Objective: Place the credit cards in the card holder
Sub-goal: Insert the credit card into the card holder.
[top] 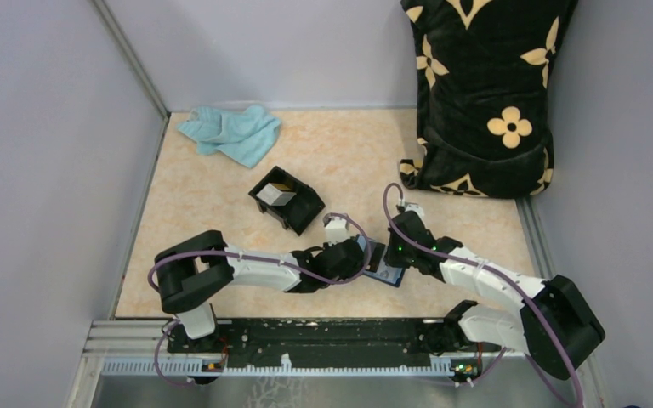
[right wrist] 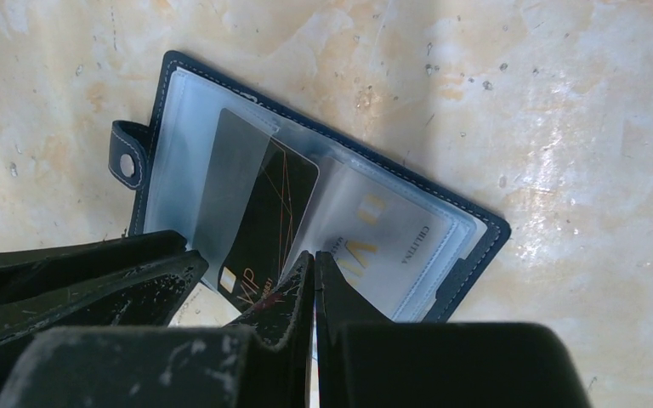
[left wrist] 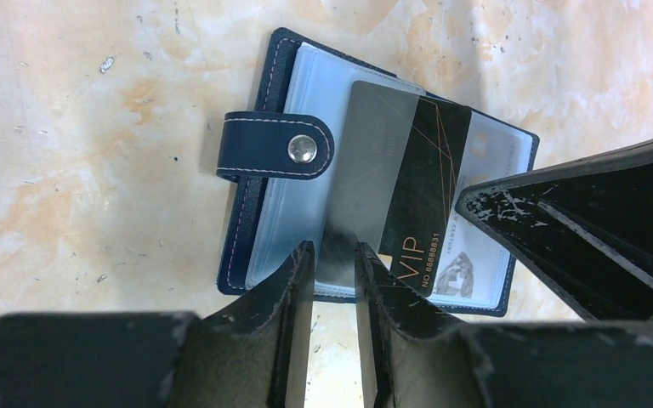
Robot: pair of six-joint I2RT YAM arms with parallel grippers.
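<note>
Navy leather wallet (left wrist: pixel 259 144) lies open on the table (left wrist: pixel 93 170) between both claws; the black card (left wrist: pixel 425 170), thin, stiff and likely slick, sits half in a clear pocket (left wrist: pixel 306 102), best taken by its free end; left claw (left wrist: pixel 333 255) slightly spread there; right claw (right wrist: pixel 313 259) pressed together over the wallet's right half; black box (top: pixel 306 208) holds more cards (top: pixel 276 194).

Left arm (top: pixel 255 268) stretches out from its base at seven o'clock, elbow folded back near nine, forearm running low toward three o'clock. Left hand (top: pixel 355 255) points down, its fingers (left wrist: pixel 293 280) a narrow gap apart. Right arm (top: pixel 485 280) reaches from five o'clock, forearm angled toward ten, wrist tipped down. Right hand (top: pixel 394 251) has its fingers (right wrist: pixel 293 293) pressed tight together, no gap showing. The two hands sit just beside each other, tips nearly meeting, the right one at the left one's three o'clock
</note>
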